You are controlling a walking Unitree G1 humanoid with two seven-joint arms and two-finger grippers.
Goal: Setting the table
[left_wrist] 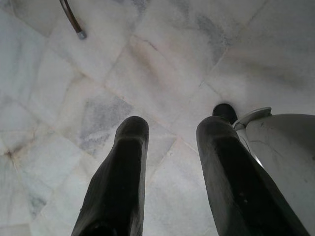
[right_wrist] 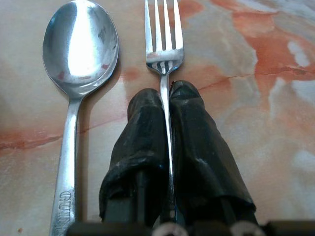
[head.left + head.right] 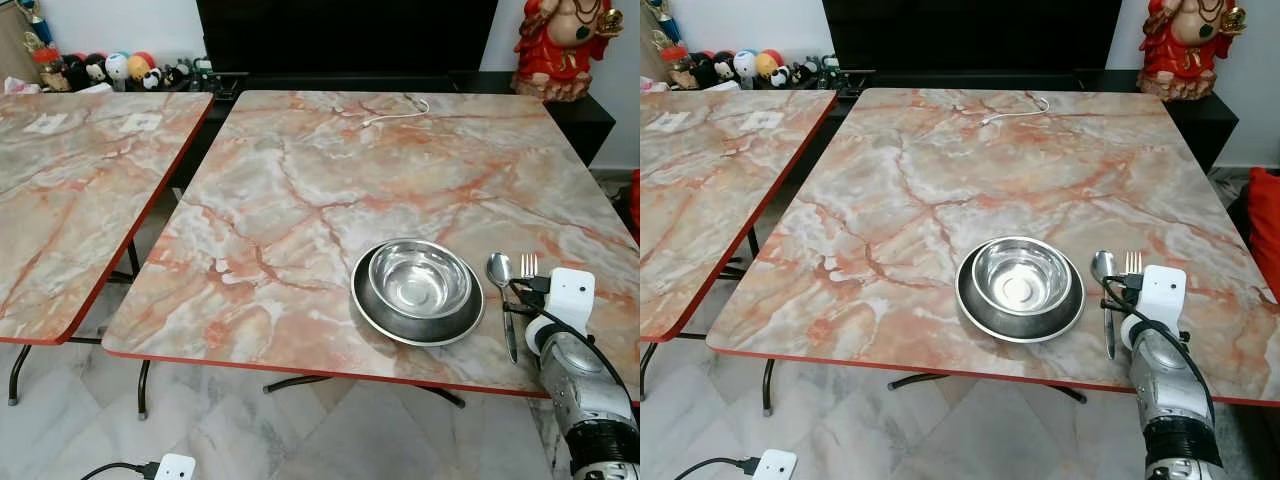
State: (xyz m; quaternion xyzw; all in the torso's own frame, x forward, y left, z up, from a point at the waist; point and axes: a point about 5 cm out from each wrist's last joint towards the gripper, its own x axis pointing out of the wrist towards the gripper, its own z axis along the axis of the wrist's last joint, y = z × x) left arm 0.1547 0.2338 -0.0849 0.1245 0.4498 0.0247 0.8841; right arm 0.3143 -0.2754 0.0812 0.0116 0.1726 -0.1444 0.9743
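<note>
Marble-patterned table (image 3: 60, 200) with a red edge at far left, bearing two white patches near its far side; toys (image 3: 105, 68) lined up on a dark shelf behind it; white wrist block of the left arm, with a black cord, above the pale tiled floor (image 3: 230, 430); left gripper (image 1: 172, 172) hanging over those tiles, its two black fingers (image 1: 120, 182) spread apart with nothing between them, a curved metal leg tip (image 1: 74, 22) beyond.

Main table (image 3: 300, 200), same marble pattern and red edge, set just beside the first with a narrow gap between; white cable (image 3: 395, 112) lying near its far edge; dark screen (image 3: 345, 35) behind it.

Steel bowl (image 3: 420, 278) standing inside a wider steel plate (image 3: 372, 310), both near the table's front edge, right of centre; spoon (image 3: 500, 270) just beside the plate on its right, bowl end pointing away from the robot, handle toward the front edge; fork (image 3: 528, 264) lying parallel and just right of the spoon, tines pointing away, flat on the tabletop.

Right gripper (image 2: 169, 93) low over the table's front right area, its fingers pressed together on the fork's handle just behind the tines; silver right arm (image 3: 580, 390) with a white wrist block rising from the lower right.

Red figurine (image 3: 565, 45) on the dark shelf at far right.
</note>
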